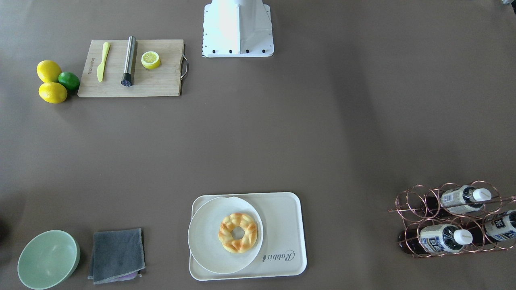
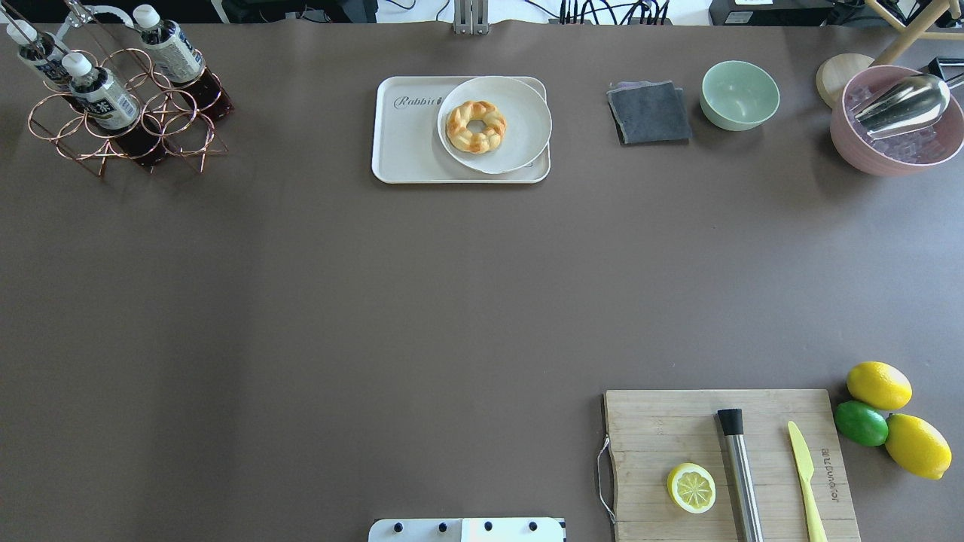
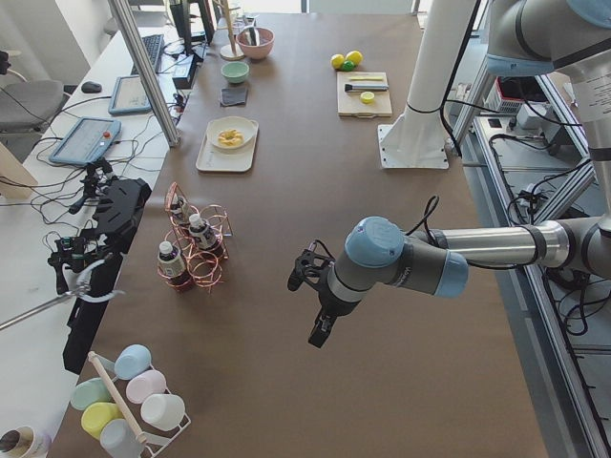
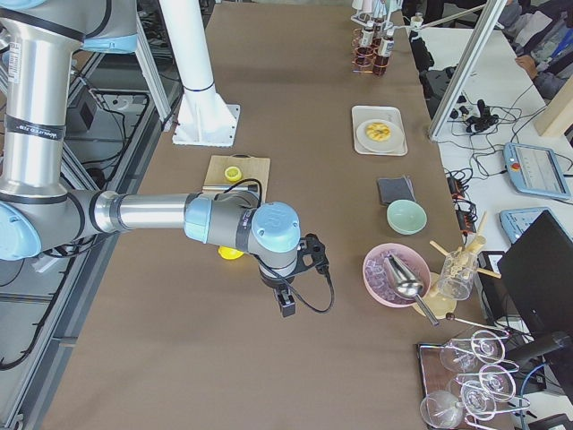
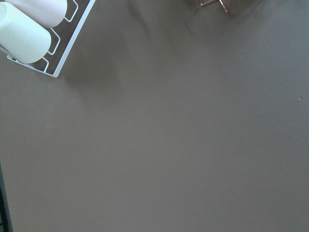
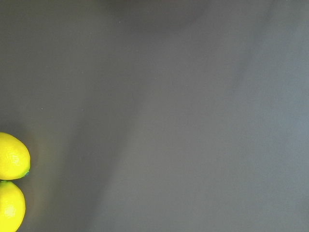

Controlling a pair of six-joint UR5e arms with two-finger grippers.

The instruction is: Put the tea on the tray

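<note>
Copper rack (image 2: 181,132) holds tea (image 2: 102,95) | tray (image 2: 407,147) has plate (image 2: 521,139) only, no tea | left gripper (image 3: 321,329), right gripper (image 4: 286,305): open | pick, carry, place all left

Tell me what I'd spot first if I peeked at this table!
Probably the golden donut, on a white plate that sits on the tray at the far middle of the table. Next come the tea bottles tucked in a shiny copper rack at the robot's far left corner, and two lemons with a lime beside the board on its near right.
</note>
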